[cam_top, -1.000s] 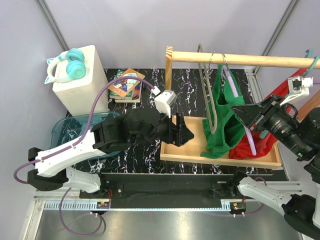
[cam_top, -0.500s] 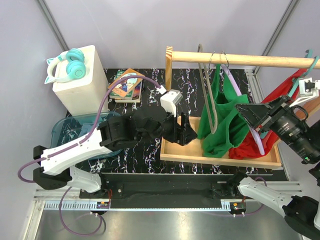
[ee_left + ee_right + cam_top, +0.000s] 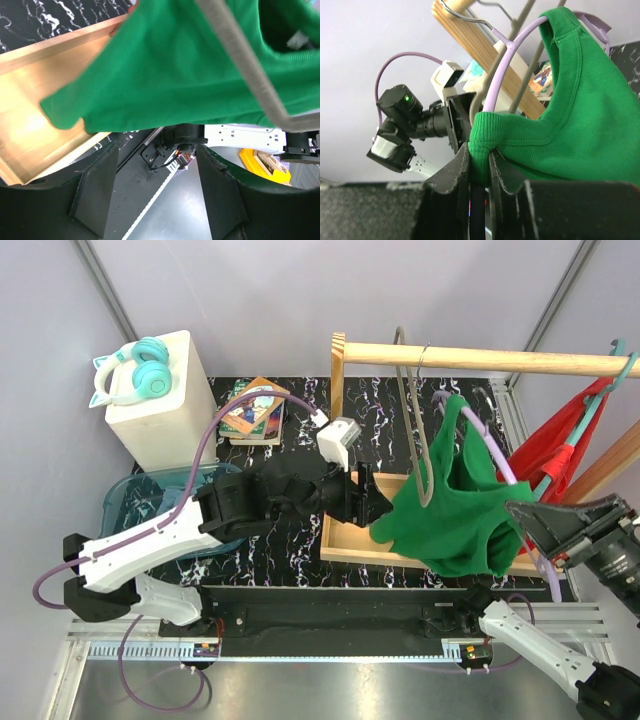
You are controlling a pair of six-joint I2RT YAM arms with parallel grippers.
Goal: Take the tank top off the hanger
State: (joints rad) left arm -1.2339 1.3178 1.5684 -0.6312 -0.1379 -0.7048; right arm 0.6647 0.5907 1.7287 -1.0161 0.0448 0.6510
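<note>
Right claw [image 3: 479, 150] was clenched on the ribbed edge of the green tank top [image 3: 580, 125], whose strap lay over the lilac hanger [image 3: 496, 85] below the wooden rail [image 3: 520, 360]. Left claw [image 3: 156, 155] was spread wide, gripping nothing, just under the garment's hem, beside the wooden tray [image 3: 30, 145] on the table [image 3: 280, 550].

Green tank top [image 3: 445, 530], lilac hanger [image 3: 494, 80], red garment [image 3: 550, 445], black white-veined table [image 3: 290, 540], teal headphones [image 3: 140, 370], perhaps bluish bin [image 3: 135, 495].

The tank top [image 3: 450, 530] hangs over the tray [image 3: 340, 540], right of the headphones [image 3: 135, 368].
</note>
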